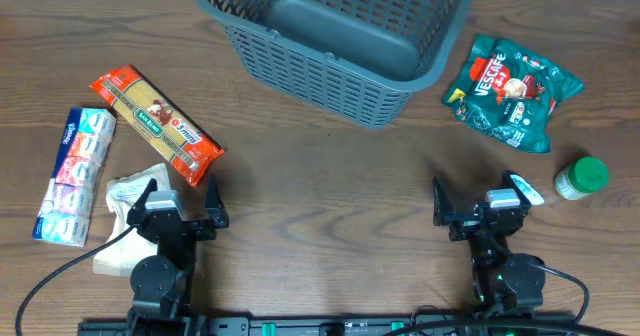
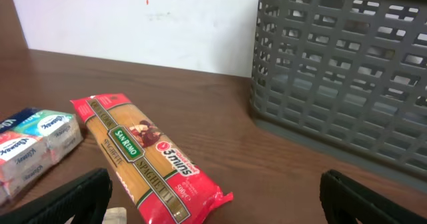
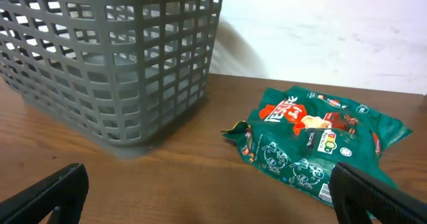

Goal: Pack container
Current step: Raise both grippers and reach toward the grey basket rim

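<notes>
The grey lattice container (image 1: 330, 71) stands at the back middle of the table and looks empty; it also shows in the left wrist view (image 2: 340, 84) and the right wrist view (image 3: 113, 71). A red spaghetti packet (image 1: 155, 124) (image 2: 143, 161) lies at the left, ahead of my left gripper (image 1: 180, 201) (image 2: 213, 201), which is open and empty near the front edge. A green snack bag (image 1: 512, 91) (image 3: 313, 144) lies at the right, ahead of my right gripper (image 1: 475, 198) (image 3: 213, 197), also open and empty.
A blue-and-white tissue pack (image 1: 75, 176) (image 2: 30, 151) lies at the far left. A crumpled white packet (image 1: 125, 216) lies beside the left arm. A green-lidded jar (image 1: 580, 178) lies at the right, near the right arm.
</notes>
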`<control>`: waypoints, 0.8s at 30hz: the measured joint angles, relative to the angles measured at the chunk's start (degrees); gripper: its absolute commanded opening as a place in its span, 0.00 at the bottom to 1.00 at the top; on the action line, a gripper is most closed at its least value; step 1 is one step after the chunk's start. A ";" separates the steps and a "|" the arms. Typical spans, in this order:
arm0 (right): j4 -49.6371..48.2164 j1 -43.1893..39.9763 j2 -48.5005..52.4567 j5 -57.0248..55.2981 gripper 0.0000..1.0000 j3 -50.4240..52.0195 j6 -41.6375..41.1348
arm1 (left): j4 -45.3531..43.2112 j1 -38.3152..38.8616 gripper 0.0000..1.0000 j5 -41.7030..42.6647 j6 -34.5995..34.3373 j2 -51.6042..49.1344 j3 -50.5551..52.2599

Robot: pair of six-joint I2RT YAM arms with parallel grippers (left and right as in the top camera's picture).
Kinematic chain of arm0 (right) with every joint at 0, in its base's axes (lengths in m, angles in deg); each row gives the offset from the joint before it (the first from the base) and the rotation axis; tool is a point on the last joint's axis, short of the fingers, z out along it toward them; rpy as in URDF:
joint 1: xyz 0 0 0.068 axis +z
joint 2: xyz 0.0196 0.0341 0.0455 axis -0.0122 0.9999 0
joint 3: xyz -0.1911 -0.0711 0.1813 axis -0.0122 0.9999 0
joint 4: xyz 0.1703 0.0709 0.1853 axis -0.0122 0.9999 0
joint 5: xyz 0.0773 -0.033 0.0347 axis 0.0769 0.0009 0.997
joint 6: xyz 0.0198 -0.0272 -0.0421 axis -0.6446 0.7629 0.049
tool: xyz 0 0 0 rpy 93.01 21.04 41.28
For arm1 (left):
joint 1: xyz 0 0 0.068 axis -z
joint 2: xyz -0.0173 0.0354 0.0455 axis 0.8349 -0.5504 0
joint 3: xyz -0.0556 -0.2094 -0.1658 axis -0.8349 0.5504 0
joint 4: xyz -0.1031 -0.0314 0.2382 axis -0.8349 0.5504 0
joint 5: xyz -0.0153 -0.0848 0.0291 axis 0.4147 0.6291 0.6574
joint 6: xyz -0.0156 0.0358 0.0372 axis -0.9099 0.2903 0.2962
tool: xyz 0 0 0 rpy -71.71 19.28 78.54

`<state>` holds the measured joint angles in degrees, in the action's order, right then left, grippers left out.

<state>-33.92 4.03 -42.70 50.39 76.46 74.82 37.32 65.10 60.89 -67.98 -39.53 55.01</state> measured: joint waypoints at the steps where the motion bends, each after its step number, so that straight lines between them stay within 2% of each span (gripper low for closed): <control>1: 0.02 0.00 0.00 0.00 0.99 0.00 0.00 | -0.02 0.00 0.99 0.00 0.00 0.00 0.00; 24: -1.27 0.00 0.00 0.00 0.99 0.00 -0.02 | -0.04 0.00 0.98 -0.02 0.00 0.00 0.00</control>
<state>-35.18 4.03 -42.70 50.39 76.46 74.79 37.28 65.10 60.87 -67.98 -39.53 55.01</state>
